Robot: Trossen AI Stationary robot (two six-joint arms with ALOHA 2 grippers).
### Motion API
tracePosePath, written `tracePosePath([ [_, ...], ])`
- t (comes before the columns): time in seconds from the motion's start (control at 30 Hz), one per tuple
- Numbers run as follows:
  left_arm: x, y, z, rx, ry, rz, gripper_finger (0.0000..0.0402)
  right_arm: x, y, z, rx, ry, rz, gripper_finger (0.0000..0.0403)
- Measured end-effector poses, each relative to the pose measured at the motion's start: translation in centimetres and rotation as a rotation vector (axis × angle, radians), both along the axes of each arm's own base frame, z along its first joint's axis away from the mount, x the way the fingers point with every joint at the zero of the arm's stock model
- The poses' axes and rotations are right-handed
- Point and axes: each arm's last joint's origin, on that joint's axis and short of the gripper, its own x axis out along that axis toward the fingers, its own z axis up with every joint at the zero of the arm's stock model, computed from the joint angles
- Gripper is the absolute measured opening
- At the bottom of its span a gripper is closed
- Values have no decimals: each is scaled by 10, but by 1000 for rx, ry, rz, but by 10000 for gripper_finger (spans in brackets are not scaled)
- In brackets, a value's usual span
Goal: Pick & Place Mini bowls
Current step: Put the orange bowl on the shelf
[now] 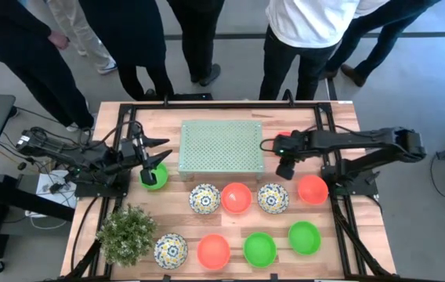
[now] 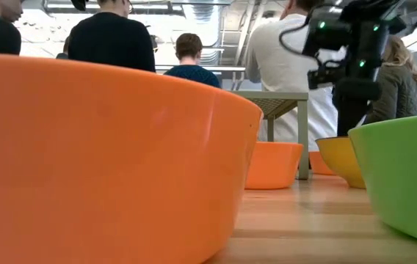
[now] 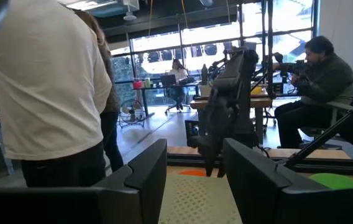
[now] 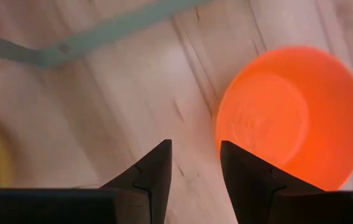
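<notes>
We judge the next grasp turns on this: our right gripper (image 1: 285, 168), fingers (image 4: 155, 171) apart and empty, hovers over bare bench (image 4: 133, 93) with the round orange-red plastic mini bowl (image 4: 291, 115) lying just beside them, far nearer than the left gripper (image 1: 153, 157), whose fingers also stand apart.

Wood table (image 1: 340, 117) w/ raised stand, plant (image 1: 127, 233), ten mini bowls (image 1: 236, 197).

Orange bowl (image 2: 98, 158) fills low view, cut by frame edge, hiding most of table. Green bowl (image 1: 154, 175) half hidden under left gripper (image 1: 157, 151).
</notes>
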Motion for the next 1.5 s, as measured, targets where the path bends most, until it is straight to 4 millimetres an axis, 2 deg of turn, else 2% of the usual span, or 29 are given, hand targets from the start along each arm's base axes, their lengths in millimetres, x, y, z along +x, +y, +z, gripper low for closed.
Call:
tracePosePath([
  [0.3, 2, -1, -1, 3, 9, 0, 159, 8, -16, -24, -27, 126, -67, 132],
  [0.73, 2, -1, -1, 3, 10, 0, 159, 11, -33, -35, -50, 158, -80, 125],
  [0.9, 2, -1, -1, 4, 11, -1, 159, 12, -37, -37, -42, 153, -97, 88],
  [1.07, 4, -1, -3, 7, 19, 0, 159, 11, -39, -39, -38, 162, -104, 16],
  [1.17, 5, -2, -3, 9, 25, -1, 159, 9, -38, -39, -30, 187, -104, 10],
  [1.3, 6, -2, -4, 9, 27, -1, 159, 9, -36, -30, -14, 243, -98, 7],
  [1.5, 6, -2, -4, 10, 29, -1, 159, 20, -29, 5, -23, 282, -92, 7],
])
